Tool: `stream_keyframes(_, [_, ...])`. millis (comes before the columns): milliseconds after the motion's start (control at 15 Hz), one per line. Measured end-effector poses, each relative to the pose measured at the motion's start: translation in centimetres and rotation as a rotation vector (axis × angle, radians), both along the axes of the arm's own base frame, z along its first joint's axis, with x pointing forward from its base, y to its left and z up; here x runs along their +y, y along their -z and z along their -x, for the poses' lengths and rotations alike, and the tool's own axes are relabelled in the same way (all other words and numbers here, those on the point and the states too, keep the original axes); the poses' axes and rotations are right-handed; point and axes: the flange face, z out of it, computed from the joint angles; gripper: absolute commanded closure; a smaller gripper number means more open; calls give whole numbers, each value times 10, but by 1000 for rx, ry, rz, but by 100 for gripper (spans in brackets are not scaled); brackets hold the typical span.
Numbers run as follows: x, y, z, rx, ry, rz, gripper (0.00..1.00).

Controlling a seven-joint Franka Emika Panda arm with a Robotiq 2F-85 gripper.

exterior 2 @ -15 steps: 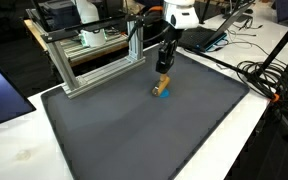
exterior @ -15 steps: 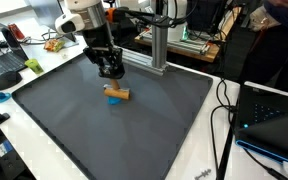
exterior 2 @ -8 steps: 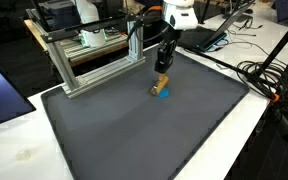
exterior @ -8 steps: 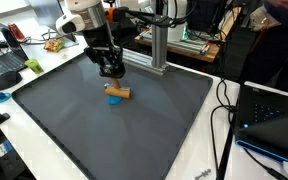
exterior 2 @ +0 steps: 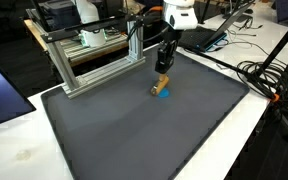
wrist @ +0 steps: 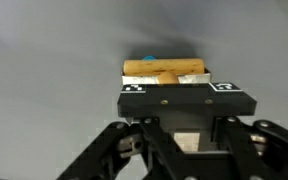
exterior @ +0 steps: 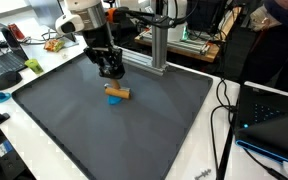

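- The end effector hangs well above the tabletop, holding a small wooden block between its fingers. Its black fingers blur into one dark shape in both exterior views, and the wrist view shows mostly its housing, so I cannot tell how wide the jaws stand.
- The wooden block is held in the fingers above the dark mat that covers the tabletop, in the far half and roughly midway between left and right. The metal frame stands well apart at the far edge.
- Handling, as a judgement: it is likely light and stiff, with a dry surface that should give the fingers fair friction. It looks unlikely to break. Being short and rounded, it could roll or skid on the mat if nudged from one side.
- Best hold: by its handle, with the fingers on the handle's two sides.
- Looks: tan to orange, longer than wide, with a lengthwise line in the wrist view, where the one rounded bar sits in a frame with a handle.
- A small blue piece touches it, and I cannot tell whether the two are joined.
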Motion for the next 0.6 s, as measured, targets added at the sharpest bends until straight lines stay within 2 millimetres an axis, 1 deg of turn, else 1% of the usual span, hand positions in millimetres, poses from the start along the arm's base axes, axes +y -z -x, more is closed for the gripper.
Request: stream_keyframes(600, [1,0,-2,-12,45,1,78])
